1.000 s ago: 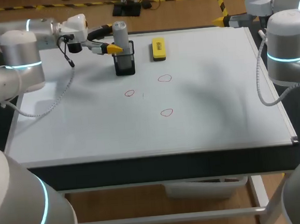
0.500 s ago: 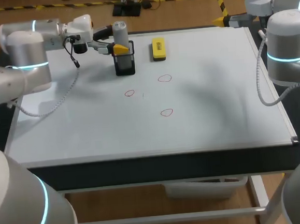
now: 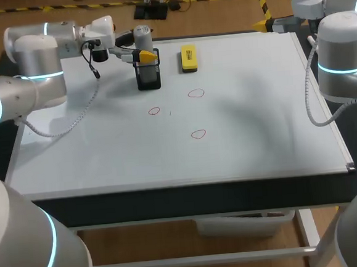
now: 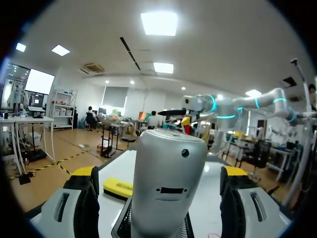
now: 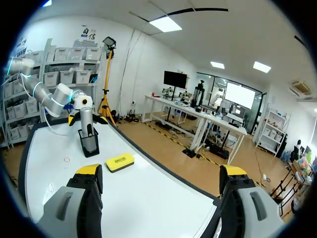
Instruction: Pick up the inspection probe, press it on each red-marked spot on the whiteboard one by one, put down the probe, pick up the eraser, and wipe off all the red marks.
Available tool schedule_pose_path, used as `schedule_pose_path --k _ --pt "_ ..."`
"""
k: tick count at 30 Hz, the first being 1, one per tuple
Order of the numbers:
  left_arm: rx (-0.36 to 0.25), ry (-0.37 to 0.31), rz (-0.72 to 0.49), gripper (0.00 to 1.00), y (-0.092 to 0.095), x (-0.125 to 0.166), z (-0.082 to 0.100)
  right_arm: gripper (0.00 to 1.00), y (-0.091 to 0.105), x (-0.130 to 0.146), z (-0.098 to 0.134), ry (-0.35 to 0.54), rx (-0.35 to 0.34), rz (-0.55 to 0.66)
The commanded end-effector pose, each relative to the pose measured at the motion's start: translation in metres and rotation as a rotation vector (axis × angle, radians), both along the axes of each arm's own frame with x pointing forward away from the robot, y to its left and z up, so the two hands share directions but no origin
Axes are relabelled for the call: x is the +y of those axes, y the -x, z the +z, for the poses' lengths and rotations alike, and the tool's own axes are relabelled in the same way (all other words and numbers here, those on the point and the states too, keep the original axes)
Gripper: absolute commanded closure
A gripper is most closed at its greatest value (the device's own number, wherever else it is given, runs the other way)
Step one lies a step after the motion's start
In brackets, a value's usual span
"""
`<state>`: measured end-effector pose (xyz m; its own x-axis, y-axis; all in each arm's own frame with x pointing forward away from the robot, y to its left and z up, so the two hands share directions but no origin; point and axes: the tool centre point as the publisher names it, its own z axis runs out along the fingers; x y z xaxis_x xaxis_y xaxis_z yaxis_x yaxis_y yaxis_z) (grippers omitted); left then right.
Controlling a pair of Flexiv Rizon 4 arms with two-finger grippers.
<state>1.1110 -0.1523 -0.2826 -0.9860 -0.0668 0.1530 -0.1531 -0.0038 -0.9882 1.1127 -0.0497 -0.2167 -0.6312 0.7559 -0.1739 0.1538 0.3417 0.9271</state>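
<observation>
Upper left: left gripper (image 3: pixel 140 50) is straddling the probe (image 3: pixel 142 36) standing in its black holder (image 3: pixel 149 77), released, gaps showing both sides. Right gripper (image 5: pixel 161 176) is hanging released, upper right.

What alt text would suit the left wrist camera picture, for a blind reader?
A grey probe stands upright in a black mesh holder, between the open yellow-tipped fingers of the left gripper, which do not touch it. A yellow eraser lies on the whiteboard beyond.

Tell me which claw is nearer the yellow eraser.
Left. The left claw is open around the probe in its black holder, just beside the eraser. The right claw hangs at the far right corner of the whiteboard, farther off.
</observation>
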Motion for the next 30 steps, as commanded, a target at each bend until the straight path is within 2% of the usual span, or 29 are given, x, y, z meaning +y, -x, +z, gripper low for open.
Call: schedule_pose_path --k 1,10,12,15,16,18,19,20,30 --pt "0.002 0.002 -0.001 0.0 -0.002 -0.001 -0.002 0.0 -0.001 0.0 0.0 0.001 0.002 0.001" --pt "-0.003 0.016 0.008 0.02 -0.003 0.001 0.003 0.0 -0.001 0.0 0.0 0.001 0.002 0.001" --pt "-0.005 0.02 0.008 0.18 -0.004 0.002 0.004 0.0 -0.001 0.0 0.0 0.001 0.002 0.001" --pt "-0.01 0.018 0.005 0.29 -0.004 0.002 0.005 0.0 -0.001 0.0 0.0 0.001 0.002 0.001" --pt "-0.011 0.017 0.003 0.51 -0.004 0.003 0.005 0.0 -0.001 0.0 0.0 0.001 0.002 0.001" --pt "-0.011 0.014 -0.001 0.62 -0.003 0.003 0.004 0.0 -0.001 0.0 0.0 0.001 0.002 0.001" --pt "-0.012 0.012 -0.007 0.92 -0.003 0.004 0.003 0.0 -0.001 0.0 0.0 0.001 0.002 0.001" --pt "-0.012 0.012 -0.01 1.0 -0.002 0.004 0.003 0.0 -0.001 0.0 0.0 0.001 0.002 0.001" --pt "-0.033 0.009 -0.033 1.0 0.004 0.005 0.009 0.0 -0.001 0.0 0.0 0.001 0.002 0.001"
